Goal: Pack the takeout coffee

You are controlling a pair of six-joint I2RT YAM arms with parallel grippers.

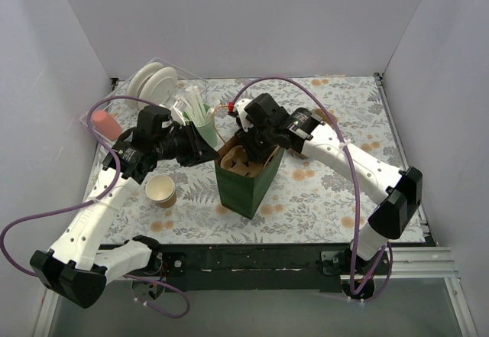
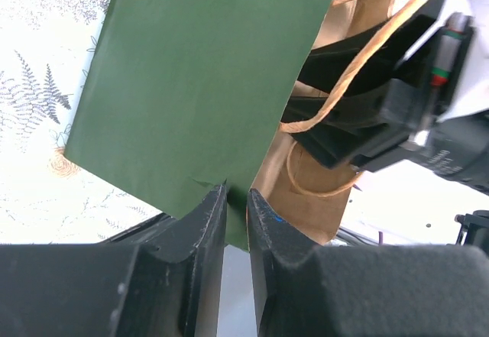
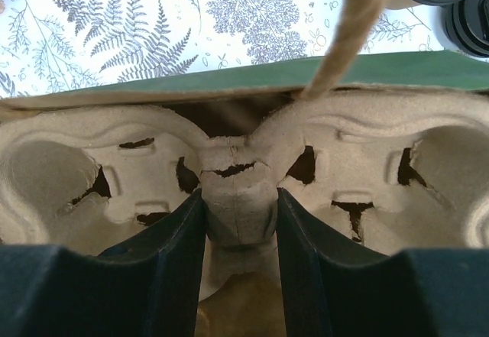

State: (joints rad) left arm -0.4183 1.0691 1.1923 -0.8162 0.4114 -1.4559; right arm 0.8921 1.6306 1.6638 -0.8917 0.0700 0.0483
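Note:
A green paper bag stands open in the middle of the table. My left gripper is part open over the bag's left rim; the left wrist view shows the green edge between the jaws. My right gripper is at the bag's mouth, shut on the centre post of a brown moulded-pulp cup carrier, which sits inside the bag's top. A kraft paper cup stands open and lidless left of the bag. A cup with a black lid shows in the right wrist view.
A mint-green cup of white straws stands just behind the left gripper. White plates in a clear rack and a pink object are at the back left. The bag's paper-cord handles hang over its mouth. White walls enclose the table.

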